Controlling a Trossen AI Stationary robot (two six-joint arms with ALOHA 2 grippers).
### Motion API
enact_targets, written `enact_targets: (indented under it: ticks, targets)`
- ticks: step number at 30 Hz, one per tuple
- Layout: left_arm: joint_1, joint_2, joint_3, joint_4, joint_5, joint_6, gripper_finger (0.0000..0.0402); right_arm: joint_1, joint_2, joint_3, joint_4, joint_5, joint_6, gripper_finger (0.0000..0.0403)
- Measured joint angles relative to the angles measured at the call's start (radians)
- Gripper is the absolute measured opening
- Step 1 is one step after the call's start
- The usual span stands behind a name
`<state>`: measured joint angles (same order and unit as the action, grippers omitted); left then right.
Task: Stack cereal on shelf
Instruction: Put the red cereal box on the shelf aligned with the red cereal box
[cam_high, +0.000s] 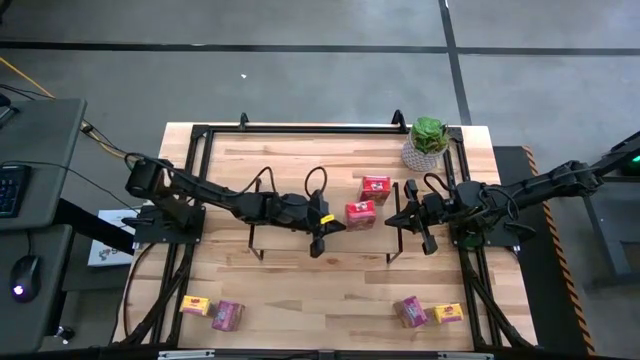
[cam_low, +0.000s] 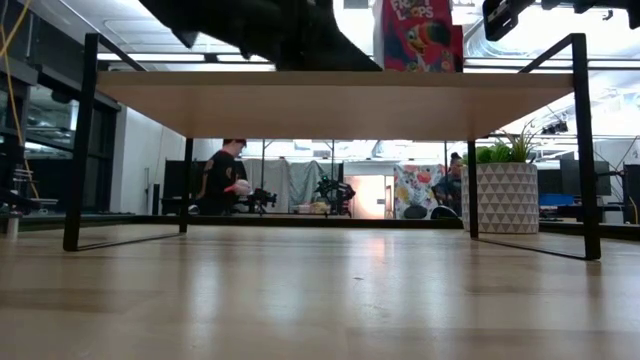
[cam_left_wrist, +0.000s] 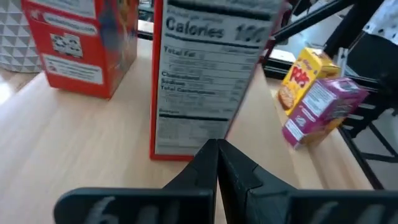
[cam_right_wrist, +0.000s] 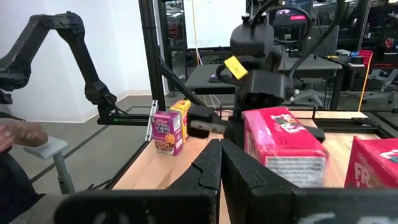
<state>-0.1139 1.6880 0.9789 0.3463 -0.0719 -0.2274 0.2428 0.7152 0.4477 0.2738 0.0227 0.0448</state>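
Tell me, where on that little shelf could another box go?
The shelf is bare along its whole left half, behind the left arm. The right-hand part is crowded: two red boxes stand between the left end effector and right end effector.

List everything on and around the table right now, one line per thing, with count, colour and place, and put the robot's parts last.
red cereal boxes: 2, red, standing on the shelf, one nearer the plant, one between the two claws
magenta cereal boxes: 2, magenta-pink, on the tabletop at the near edge, one at left, one at right
yellow cereal boxes: 2, yellow, on the tabletop beside the magenta ones, left and right
shelf: 1, light wood on black wire legs, mid-table
potted plant: 1, green in a patterned white pot, far right corner
people: at least 2, one with a dark top in the room behind the table, one at the near side
left claw: 1, dark, shut, over the shelf, left of the nearer red box
right claw: 1, dark, shut, over the shelf's right end
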Motion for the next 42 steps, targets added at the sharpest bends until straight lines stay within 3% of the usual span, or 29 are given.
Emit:
enact_targets:
  ticks: [12,28,42]
  targets:
    - [0.030,0.052,0.070,0.006,-0.015,0.001,0.0000,0.000,0.000,0.000,0.000,0.000,0.000,0.0000]
    - [0.070,0.049,0.071,0.005,-0.046,0.028,0.0000,0.000,0.000,0.000,0.000,0.000,0.000,0.0000]
    - [0.090,0.049,0.071,0.057,-0.010,0.018,0.0000,0.000,0.000,0.000,0.000,0.000,0.000,0.0000]
